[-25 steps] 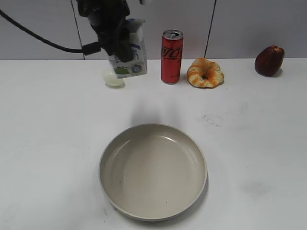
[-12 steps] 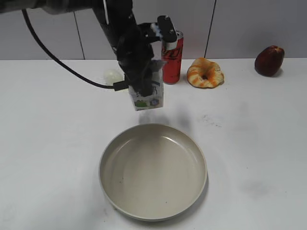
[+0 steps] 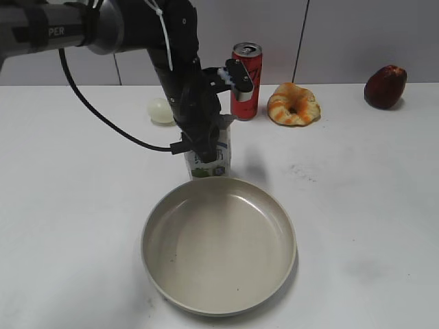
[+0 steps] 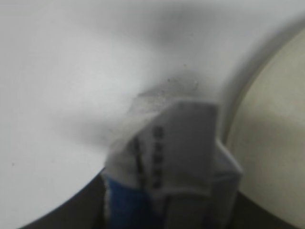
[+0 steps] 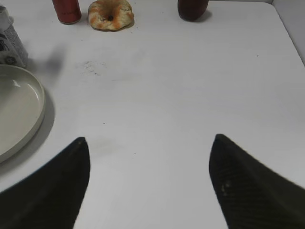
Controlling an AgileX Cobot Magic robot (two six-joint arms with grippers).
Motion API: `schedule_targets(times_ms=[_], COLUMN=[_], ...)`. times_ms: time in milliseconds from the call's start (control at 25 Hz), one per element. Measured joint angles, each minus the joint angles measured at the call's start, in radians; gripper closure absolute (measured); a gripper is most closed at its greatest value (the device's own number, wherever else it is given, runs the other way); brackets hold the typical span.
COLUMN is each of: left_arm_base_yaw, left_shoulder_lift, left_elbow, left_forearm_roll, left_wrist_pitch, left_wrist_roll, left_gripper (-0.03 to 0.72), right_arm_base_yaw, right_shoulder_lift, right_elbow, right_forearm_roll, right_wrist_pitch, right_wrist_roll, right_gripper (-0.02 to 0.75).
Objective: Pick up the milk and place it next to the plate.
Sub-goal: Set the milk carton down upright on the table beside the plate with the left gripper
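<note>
Beside the far rim of the plate [image 3: 218, 245], the left pincer [image 3: 204, 140] is pinching the milk [image 3: 209, 159] upright at or just above the counter [image 3: 357, 205]; only release is remaining. White and boxy, the carton is showing a green base band. The right pincer [image 5: 148, 183] is waiting, spread wide.

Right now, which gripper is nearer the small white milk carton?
Left. The left gripper is clamped on the small white milk carton beside the beige plate; the right gripper hovers open, well off to its right.
</note>
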Motion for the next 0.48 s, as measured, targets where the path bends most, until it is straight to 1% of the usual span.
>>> schedule_targets(times_ms=[40, 120, 240, 360, 480], left_arm_base_yaw=[0.0, 0.0, 0.0, 0.0, 0.0], left_shoulder_lift=[0.001, 0.001, 0.002, 0.001, -0.013], left_elbow=[0.0, 0.0, -0.006, -0.006, -0.006], left_forearm_roll=[0.0, 0.0, -0.005, -0.006, 0.005], left_wrist_pitch=[0.0, 0.004, 0.02, 0.025, 0.033], left_wrist_roll=[-0.003, -0.007, -0.011, -0.04, -0.069], left_gripper=[0.387, 0.353, 0.237, 0.141, 0.109], right_arm_base_yaw=[0.0, 0.0, 0.0, 0.0, 0.0], right_shoulder_lift=[0.0, 0.0, 0.0, 0.0, 0.0], right_elbow=[0.0, 0.0, 0.0, 0.0, 0.0], right_forearm_roll=[0.0, 0.0, 0.0, 0.0, 0.0], right_wrist_pitch=[0.0, 0.0, 0.0, 0.0, 0.0], right_wrist_roll=[0.0, 0.0, 0.0, 0.0, 0.0], right_gripper=[0.15, 0.15, 0.15, 0.15, 0.15])
